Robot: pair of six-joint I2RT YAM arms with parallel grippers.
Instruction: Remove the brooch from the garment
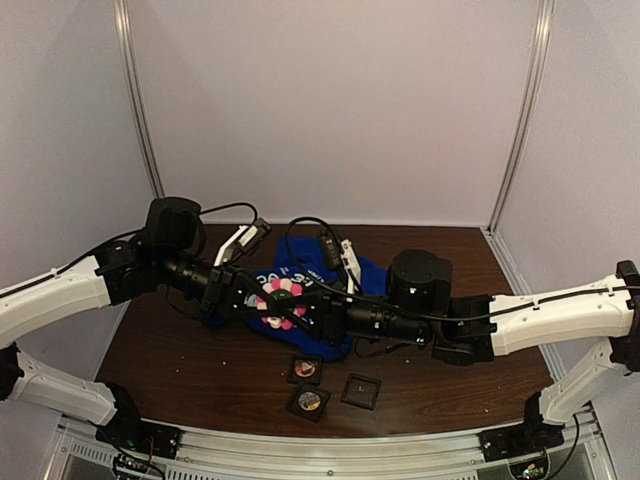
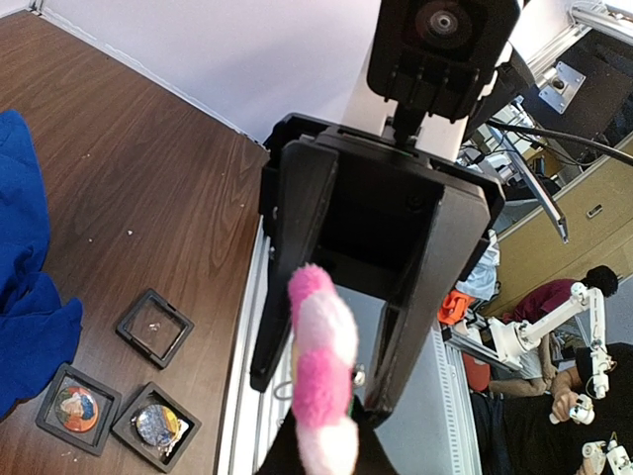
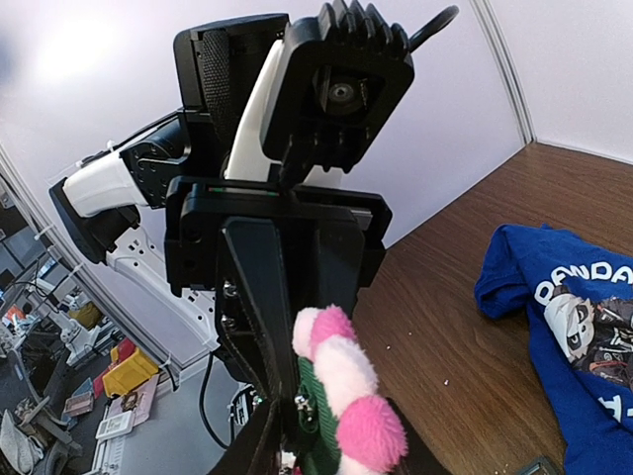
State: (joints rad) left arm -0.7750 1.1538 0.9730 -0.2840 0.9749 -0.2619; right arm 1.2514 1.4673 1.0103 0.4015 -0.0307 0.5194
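The brooch (image 1: 278,298), a fluffy pink-and-white ring on a green backing, hangs in the air between my two grippers, above the blue garment (image 1: 365,275). The right wrist view shows my left gripper (image 3: 292,396) shut on the brooch's (image 3: 346,381) green edge by a small metal clasp. In the left wrist view my right gripper (image 2: 321,394) stands open, one finger on each side of the brooch (image 2: 321,366) with gaps showing. The garment (image 2: 25,257) lies on the table, its white lettering and print (image 3: 584,317) face up. No blue cloth shows on the brooch.
Three small black square boxes lie near the table's front: one empty (image 1: 360,390), two holding round badges (image 1: 305,369) (image 1: 309,401). A metal rail (image 1: 330,450) runs along the front edge. White walls stand behind and beside the brown table (image 1: 180,360).
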